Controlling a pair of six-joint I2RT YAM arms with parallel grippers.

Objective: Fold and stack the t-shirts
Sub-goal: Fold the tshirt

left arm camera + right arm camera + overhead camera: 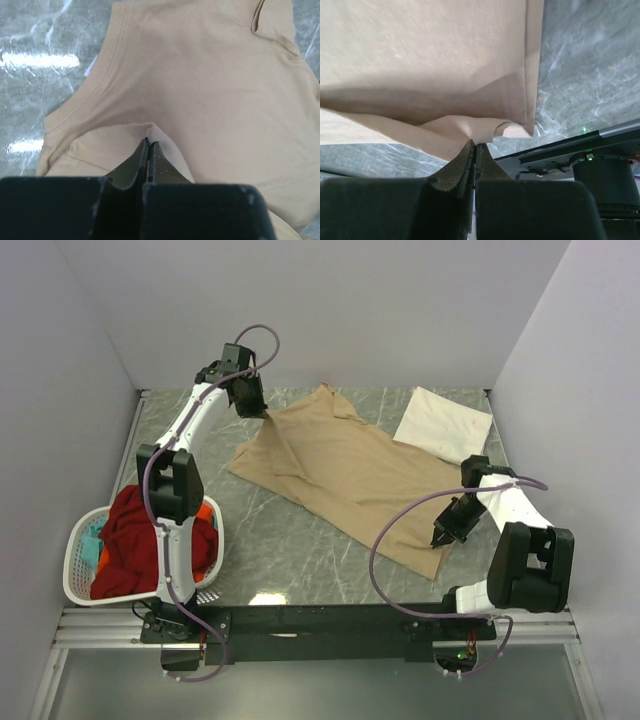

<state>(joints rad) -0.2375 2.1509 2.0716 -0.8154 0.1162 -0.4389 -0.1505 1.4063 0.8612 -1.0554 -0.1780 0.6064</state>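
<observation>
The tan t-shirt (pixel 340 465) is spread diagonally across the middle of the marble-look surface (pixel 290 550), running from upper left to lower right in the overhead view, mostly flat with a few wrinkles. Both arms have a bit of it.

The left end effector (pixel 262 412) is at the shirt's upper-left end, fingers pressed together on a small pinch of cloth. The fabric is pulled up into a little peak there. In the left wrist view the tips (pixel 149 142) bite a fold of tan cloth, with the neckline seam curving off toward the upper left of the frame.

The right end effector (pixel 438 540) is at the opposite, lower-right corner, also clamped on the shirt. The right wrist view shows the closed tips (pixel 474 145) holding a bunched bit of cloth right by the stitched hem, with the cloth hanging off the surface a little.

The cream t-shirt (pixel 443 423) sits folded into a flat rectangle in the upper right of the overhead view, just beside the tan one and not overlapping it.

At the lower left is a white basket (pixel 75 560) with more laundry in it – a big red t-shirt (pixel 130 535) on top, some orange cloth (pixel 205 512) at its right side and a bit of teal cloth (pixel 92 545) at its left. The left arm crosses in front of it.
</observation>
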